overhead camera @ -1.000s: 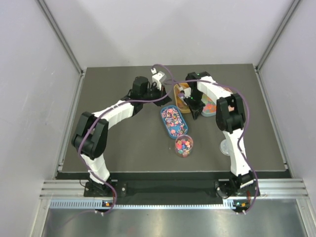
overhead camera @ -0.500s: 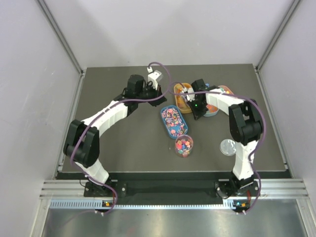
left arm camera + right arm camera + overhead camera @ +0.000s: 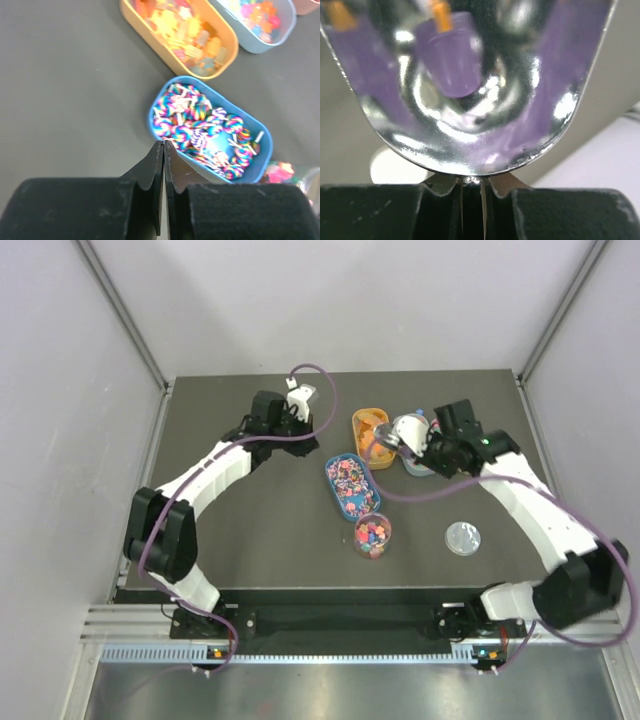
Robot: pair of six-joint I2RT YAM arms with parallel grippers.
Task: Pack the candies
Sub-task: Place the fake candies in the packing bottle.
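The candies lie in four oval trays, among them swirled lollipop sweets in the blue tray (image 3: 352, 486) (image 3: 210, 127), orange and yellow pieces in the orange tray (image 3: 368, 427) (image 3: 182, 36), and bright pieces in the pale blue tray (image 3: 420, 464) (image 3: 260, 20). More candies fill a clear cup (image 3: 372, 535). My right gripper (image 3: 415, 437) (image 3: 472, 181) is shut on the handle of the metal scoop (image 3: 386, 438) (image 3: 470, 85). It hangs above the orange tray, and its bowl shows only reflections. My left gripper (image 3: 303, 420) (image 3: 164, 144) is shut on nothing, raised left of the trays.
The clear round lid (image 3: 462, 537) lies flat on the dark mat at the right front. The cup shows blurred at the lower right of the left wrist view (image 3: 292, 172). Grey walls enclose the table.
My right arm has swung out to the right, uncovering the lid, while the scoop stays over the trays. The left gripper has drifted left.
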